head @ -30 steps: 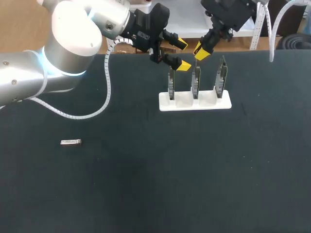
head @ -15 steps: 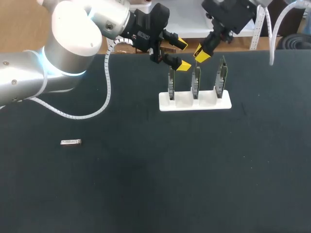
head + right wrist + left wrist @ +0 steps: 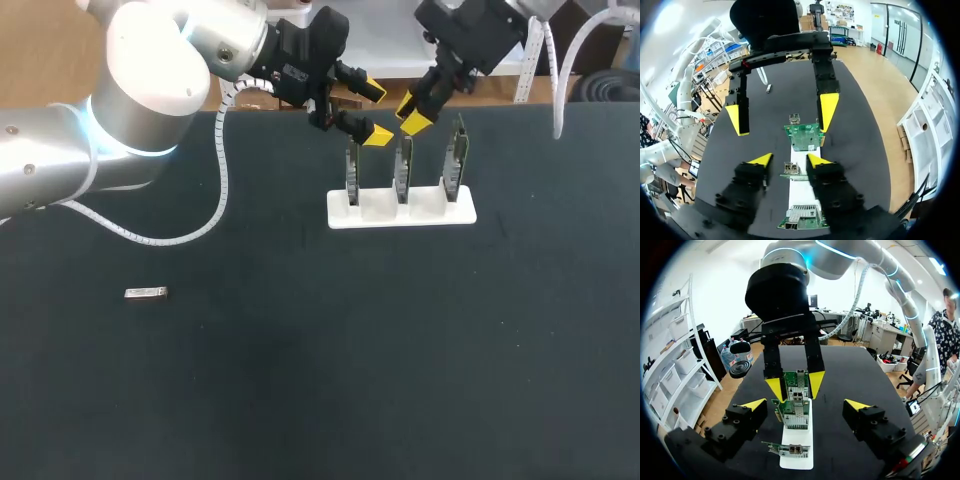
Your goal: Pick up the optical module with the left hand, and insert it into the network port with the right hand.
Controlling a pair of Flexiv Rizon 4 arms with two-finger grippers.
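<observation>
Well, I'm hovering left end effector and right end effector released over rack because optical module is lying ungrasped.

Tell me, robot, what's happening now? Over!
Left gripper open, right gripper open, both by the boards. Optical module lying on table, untouched. Nothing blocking it.

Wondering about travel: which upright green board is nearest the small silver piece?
The board at the white holder's left end; the others stand farther from the silver piece.

Silver optical module, flat, alone
</observation>
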